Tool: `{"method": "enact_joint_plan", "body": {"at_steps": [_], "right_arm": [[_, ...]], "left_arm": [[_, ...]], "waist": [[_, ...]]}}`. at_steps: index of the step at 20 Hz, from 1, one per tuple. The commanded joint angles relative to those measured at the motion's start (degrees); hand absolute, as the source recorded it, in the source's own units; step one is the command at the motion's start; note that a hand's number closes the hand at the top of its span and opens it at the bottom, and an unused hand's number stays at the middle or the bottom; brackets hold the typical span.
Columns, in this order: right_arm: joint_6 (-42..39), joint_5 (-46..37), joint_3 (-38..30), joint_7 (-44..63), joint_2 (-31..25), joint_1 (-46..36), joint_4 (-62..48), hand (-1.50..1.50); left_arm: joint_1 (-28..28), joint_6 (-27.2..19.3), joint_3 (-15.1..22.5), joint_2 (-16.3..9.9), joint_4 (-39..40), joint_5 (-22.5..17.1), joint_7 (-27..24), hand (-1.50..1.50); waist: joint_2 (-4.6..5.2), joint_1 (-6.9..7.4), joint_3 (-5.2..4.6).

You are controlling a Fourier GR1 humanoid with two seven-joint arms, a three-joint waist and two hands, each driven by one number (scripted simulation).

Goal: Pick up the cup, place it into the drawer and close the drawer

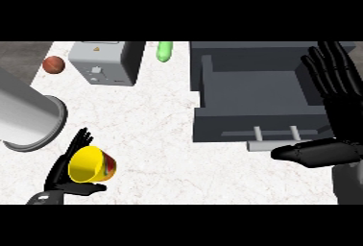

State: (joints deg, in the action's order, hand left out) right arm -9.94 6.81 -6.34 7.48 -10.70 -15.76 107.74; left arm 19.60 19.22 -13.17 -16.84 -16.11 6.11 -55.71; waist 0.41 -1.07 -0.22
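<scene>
The left hand is curling round the yellow cup at the counter's near left corner, fingers behind its wall and thumb beneath, with the cup standing upright. The right hand is resting beside the open grey drawer, fingers straight and spread. The cup is looking light, rigid and probably slick, so gripping across its wall near the rim seems safest.

Left forearm dark with light markings, left hand matte black with slender segmented fingers, right hand matte black, ribbed fingers, thick rounded thumb, grey wrist section below
</scene>
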Motion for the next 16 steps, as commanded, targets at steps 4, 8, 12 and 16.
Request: {"method": "enact_joint_plan", "body": {"at_steps": [4,8,12,16], "right_arm": [[-0.53,0.23,-0.72,-0.89,-0.37,0.13,-0.81,-1.50],[-0.66,0.56,-0.93,-0.26,-0.70,-1.38,-2.24,-1.50],[0.87,-1.00,-1.03,1.11,-0.92,-2.56,-2.45,-1.50],[-0.85,0.93,-1.02,1.36,-1.23,-0.14,0.52,-1.50]], "left_arm": [[2.63,5.52,0.86,2.22,2.41,0.53,-6.90,-1.50],[3.77,10.03,1.50,3.85,1.96,-0.18,-5.09,-1.50],[1.92,8.80,2.77,4.54,-1.46,0.54,-11.44,1.50],[1.93,-4.31,0.32,3.87,-3.88,-0.15,-14.43,1.50]], "waist": [[0.04,-0.11,0.00],[0.04,0.04,0.00],[0.07,0.41,-0.06],[-0.11,0.05,-0.01]]}}
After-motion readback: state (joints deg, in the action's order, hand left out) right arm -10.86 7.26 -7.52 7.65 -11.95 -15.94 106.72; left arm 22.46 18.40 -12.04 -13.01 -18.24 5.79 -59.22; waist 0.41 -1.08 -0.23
